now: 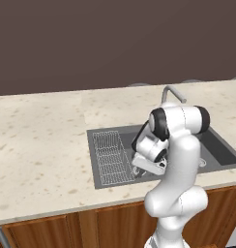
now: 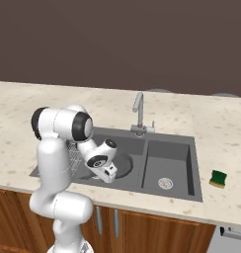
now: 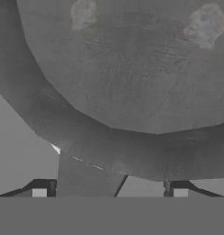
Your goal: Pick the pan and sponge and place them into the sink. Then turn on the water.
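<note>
Hand view: the pan (image 3: 132, 69) takes up the upper and middle of the frame, its dark floor with two pale blotches near the top edge, its thick rim curving across the centre. The short handle runs down from the rim toward the lower left, between my two finger tips (image 3: 39, 192), which sit far apart at the bottom corners. My jaws stand wide, and neither tip touches the handle as far as I can see.

Right base view: my gripper (image 2: 108, 174) hangs low over the left basin of the sink (image 2: 191, 143), left of centre. A round dark edge of the pan shows just right of my hand, lying in that basin. The right basin holds only its round drain. The faucet (image 2: 138, 111) stands upright behind the divider. The sponge (image 2: 219, 178) lies on the counter (image 2: 211, 118) at the right edge of the frame, just outside the sink's rim, apart from everything else.

Left base view: the wire rack (image 1: 110, 157) lies in the near-left part of the sink, left of my hand. My own arm blocks the middle of the sink, so from this side I cannot make out the pan. The faucet's curved top shows above my elbow.
</note>
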Available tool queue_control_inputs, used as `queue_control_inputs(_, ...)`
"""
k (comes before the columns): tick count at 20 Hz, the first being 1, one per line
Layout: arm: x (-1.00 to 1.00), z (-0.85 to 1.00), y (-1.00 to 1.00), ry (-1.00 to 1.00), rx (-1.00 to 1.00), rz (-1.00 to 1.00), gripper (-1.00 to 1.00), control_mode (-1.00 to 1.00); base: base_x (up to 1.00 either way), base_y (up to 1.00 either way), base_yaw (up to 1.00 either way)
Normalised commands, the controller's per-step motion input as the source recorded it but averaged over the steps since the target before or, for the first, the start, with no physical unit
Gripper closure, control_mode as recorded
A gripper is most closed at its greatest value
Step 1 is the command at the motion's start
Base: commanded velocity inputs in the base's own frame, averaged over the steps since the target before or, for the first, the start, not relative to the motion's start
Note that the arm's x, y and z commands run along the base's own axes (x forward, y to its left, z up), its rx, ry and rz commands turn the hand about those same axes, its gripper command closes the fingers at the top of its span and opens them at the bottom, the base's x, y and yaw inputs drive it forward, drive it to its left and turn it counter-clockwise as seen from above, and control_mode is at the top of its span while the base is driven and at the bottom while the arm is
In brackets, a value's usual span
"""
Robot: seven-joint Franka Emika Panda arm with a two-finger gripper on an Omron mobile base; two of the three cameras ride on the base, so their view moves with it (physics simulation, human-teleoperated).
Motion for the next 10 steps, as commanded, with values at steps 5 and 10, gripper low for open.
queue_control_inputs(5,-0.16,0.27,-0.02,-0.08,0.03,0.0,-1.0,-1.0,0.0,0.0,0.0)
queue_control_inputs(10,-0.26,0.5,-0.04,-0.05,0.03,-0.01,-1.0,-1.0,0.0,0.0,0.0)
